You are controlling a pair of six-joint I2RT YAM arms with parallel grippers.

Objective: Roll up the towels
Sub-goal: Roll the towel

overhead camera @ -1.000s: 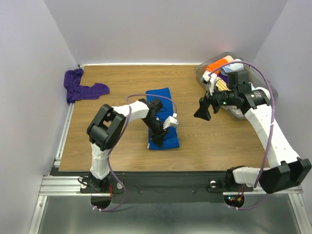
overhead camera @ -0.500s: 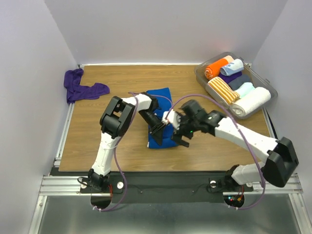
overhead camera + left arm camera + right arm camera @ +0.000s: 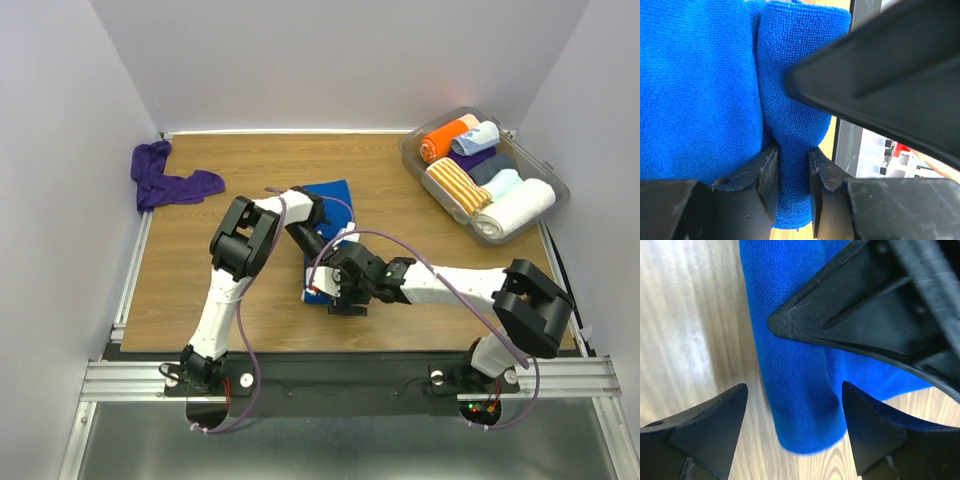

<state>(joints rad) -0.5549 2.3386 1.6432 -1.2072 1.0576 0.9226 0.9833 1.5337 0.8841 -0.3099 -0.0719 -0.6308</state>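
Much blue towel [image 3: 332, 198] beneath left gripper [image 3: 321, 268]

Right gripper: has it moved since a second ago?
Yes. The right gripper has swung left, from the plastic bin to the blue towel.

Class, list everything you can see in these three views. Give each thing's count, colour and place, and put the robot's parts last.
blue towel: one, royal blue, mid-table, near end gathered into a fold
purple towel: one, dark purple, crumpled at the far left corner
bin: one, clear plastic, far right corner
rolled towels: several, in the bin; orange, pale blue, purple, orange-and-white striped, white
table: one, brown wood, under everything
left gripper: one, black, shut on the blue towel's fold
right gripper: one, black, open, astride that towel's near end
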